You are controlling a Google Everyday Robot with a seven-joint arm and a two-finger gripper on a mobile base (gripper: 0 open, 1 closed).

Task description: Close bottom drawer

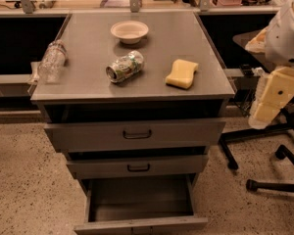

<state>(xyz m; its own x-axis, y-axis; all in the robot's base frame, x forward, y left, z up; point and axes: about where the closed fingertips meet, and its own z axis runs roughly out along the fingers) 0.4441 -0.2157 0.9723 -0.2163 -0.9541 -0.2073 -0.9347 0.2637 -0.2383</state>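
The bottom drawer (139,224) is the lowest of three in the grey cabinet and it is pulled far out toward the camera, so its inside shows from above. Its low front panel lies at the bottom edge of the view. The middle drawer (137,166) and the top drawer (137,133) above it each stand a little out. On the worktop (88,84) there are a bowl (130,31), a can (125,66) on its side, a yellow sponge (182,73) and a bottle (52,61) lying at the left edge. The gripper (267,106) hangs in the air to the right of the cabinet, higher than the worktop, well apart from the bottom drawer. It is released.
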